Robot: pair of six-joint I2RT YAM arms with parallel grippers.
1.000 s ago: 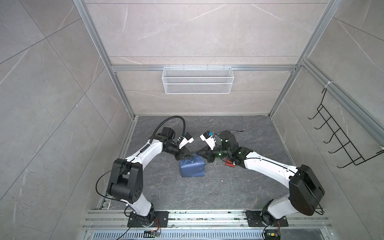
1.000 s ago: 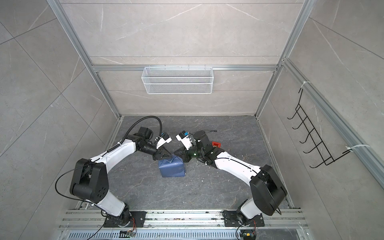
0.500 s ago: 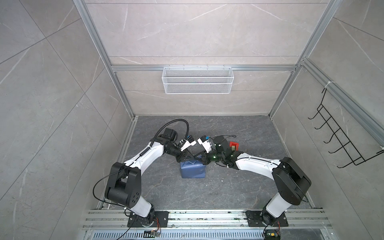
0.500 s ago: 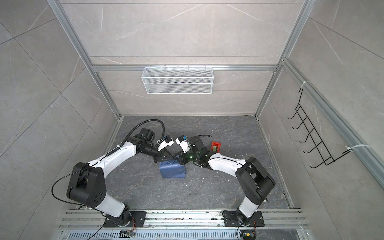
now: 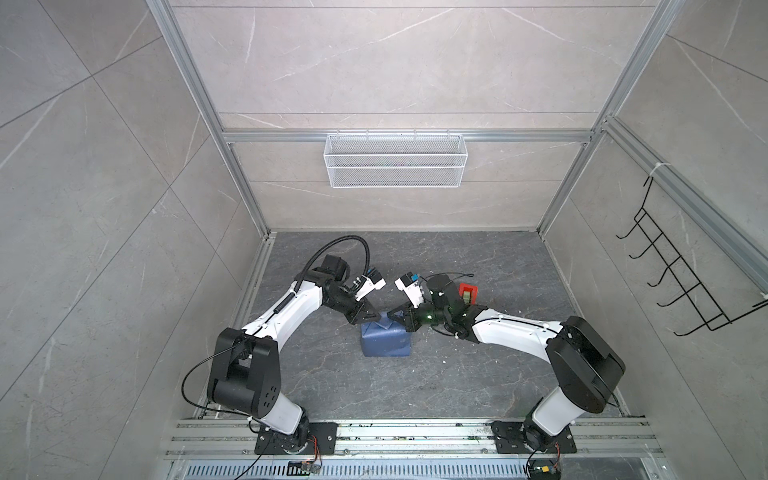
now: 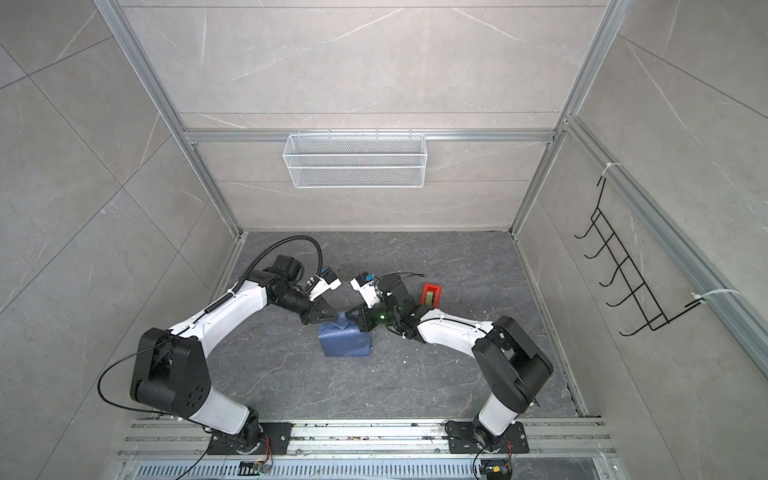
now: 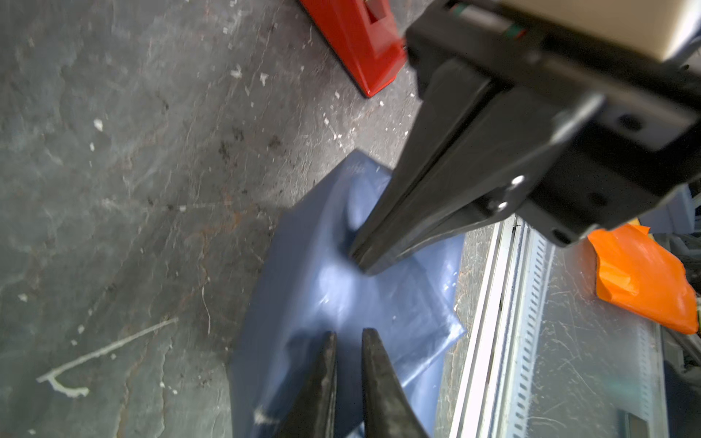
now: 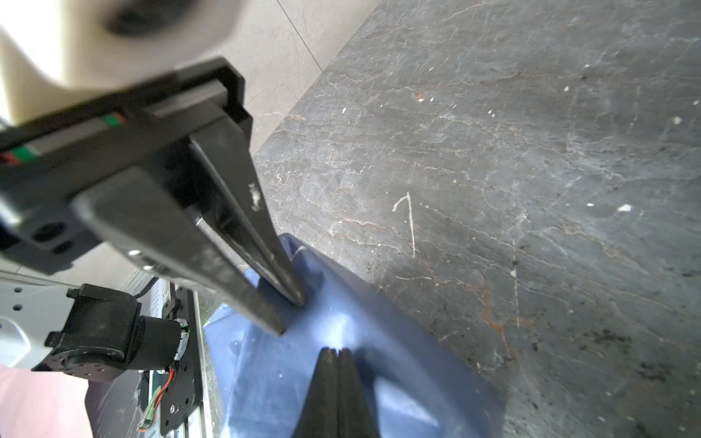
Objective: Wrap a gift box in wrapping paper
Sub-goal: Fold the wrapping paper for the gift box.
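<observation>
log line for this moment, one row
paper: covers box, flap folded down on top | left pincer: slightly open at paper | right pincer: shut, tip on paper

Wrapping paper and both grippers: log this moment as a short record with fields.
wrapping paper: blue, folded into a box-shaped bundle on the table, a pointed flap folded down on its top between the grippers
gift box: not visible; presumably inside the paper
left gripper: slim gap between the fingers, tips at the paper
right gripper: shut, tips pressed on the paper
red tape dispenser: on the table beyond the right gripper, apart from the paper
</observation>
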